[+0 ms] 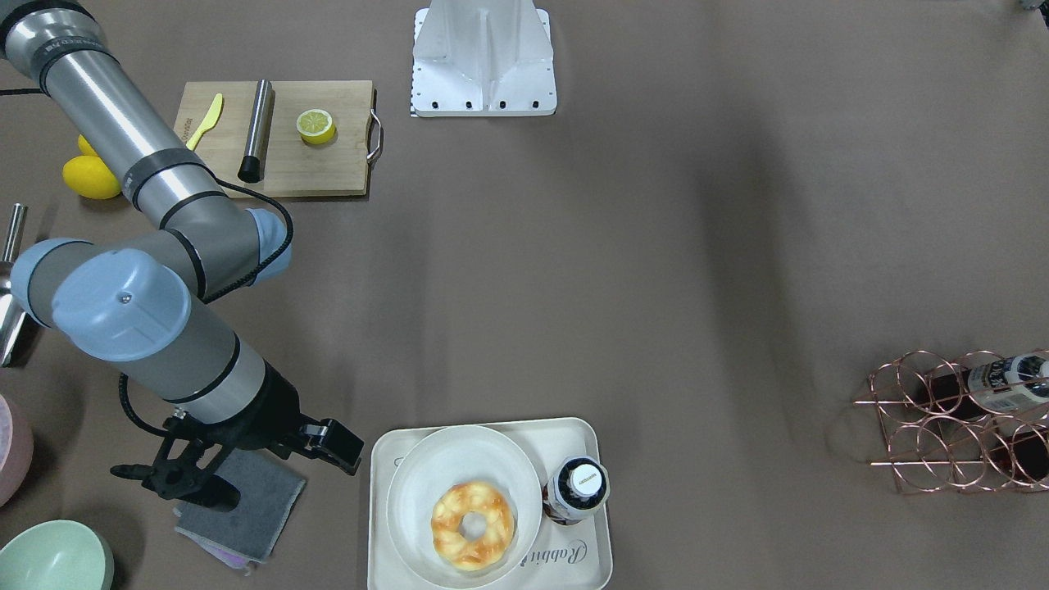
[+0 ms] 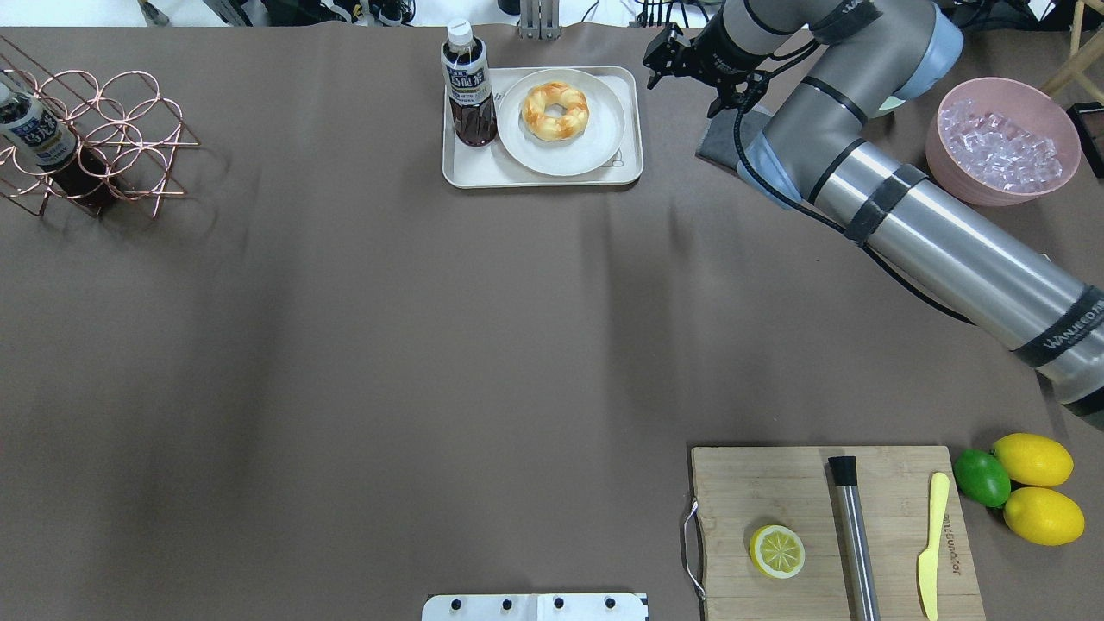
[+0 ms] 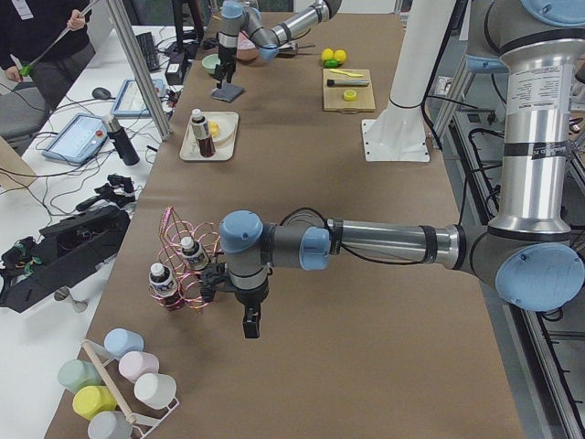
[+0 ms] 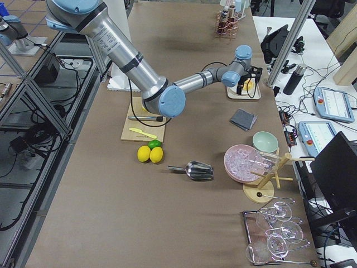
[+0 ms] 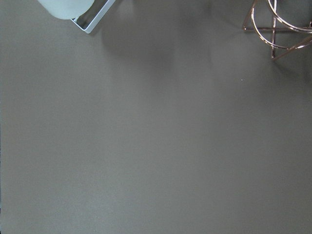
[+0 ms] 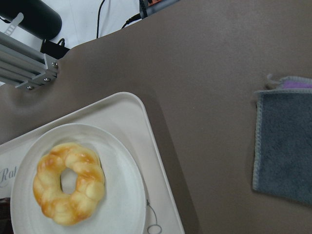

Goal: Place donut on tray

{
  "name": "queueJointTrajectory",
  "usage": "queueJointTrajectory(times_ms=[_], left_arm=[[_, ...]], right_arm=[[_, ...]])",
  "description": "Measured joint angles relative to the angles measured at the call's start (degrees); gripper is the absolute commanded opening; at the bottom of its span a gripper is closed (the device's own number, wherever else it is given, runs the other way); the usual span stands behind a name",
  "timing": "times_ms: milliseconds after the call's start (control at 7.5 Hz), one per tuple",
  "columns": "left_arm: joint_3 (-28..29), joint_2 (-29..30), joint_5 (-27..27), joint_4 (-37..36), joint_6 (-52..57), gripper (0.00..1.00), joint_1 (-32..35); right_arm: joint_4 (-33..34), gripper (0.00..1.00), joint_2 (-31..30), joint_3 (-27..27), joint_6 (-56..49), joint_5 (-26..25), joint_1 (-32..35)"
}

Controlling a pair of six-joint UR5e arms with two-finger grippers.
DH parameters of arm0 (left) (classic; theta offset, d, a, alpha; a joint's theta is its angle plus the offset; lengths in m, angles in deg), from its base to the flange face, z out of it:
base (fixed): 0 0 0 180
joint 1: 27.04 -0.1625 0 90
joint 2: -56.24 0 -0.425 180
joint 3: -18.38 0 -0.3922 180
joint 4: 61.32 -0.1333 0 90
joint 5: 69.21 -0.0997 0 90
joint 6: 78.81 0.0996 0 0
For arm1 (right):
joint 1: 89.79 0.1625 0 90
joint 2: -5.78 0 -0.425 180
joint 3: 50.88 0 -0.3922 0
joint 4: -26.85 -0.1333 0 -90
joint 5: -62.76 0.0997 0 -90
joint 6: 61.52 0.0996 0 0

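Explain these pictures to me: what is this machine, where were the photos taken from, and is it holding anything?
It is a robot with two jointed arms at a brown table, each ending in a two-fingered claw. Two cameras look down on the table, one from behind the robot and one facing it; two look along it from either end; one rides on each wrist. The right claw hangs open and empty near a grey cloth. Next to it a cream tray carries a round plate with the donut on it, plus a dark drink bottle. Elsewhere lie a wooden cutting board with a halved lemon, and a copper wire rack. The left claw hovers over the table near that rack; I cannot tell whether it is open.
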Motion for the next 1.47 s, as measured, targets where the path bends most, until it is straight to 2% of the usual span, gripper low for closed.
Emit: queueJointTrajectory(times_ms=[400,533,800,1067,1467], left_arm=[[0.1,-0.1,-0.1,0.0,0.1,0.98,0.0],[0.2,-0.1,-0.1,0.0,0.1,0.98,0.0],[0.1,-0.4,-0.1,0.0,0.1,0.98,0.0],[-0.1,-0.8,-0.1,0.0,0.1,0.98,0.0],[-0.6,-1.4,0.1,0.0,0.1,0.98,0.1]], right_arm=[[16.0,1.0,-8.2,-18.1,-6.6,2.4,1.9],[19.0,1.0,-9.6,-21.4,-7.7,2.6,2.1],[21.0,1.0,-14.9,-26.6,-12.2,4.2,4.0],[23.9,1.0,-25.3,-32.2,-25.7,7.6,9.5],[37.1,1.0,-37.0,-37.0,-52.5,6.9,18.2]])
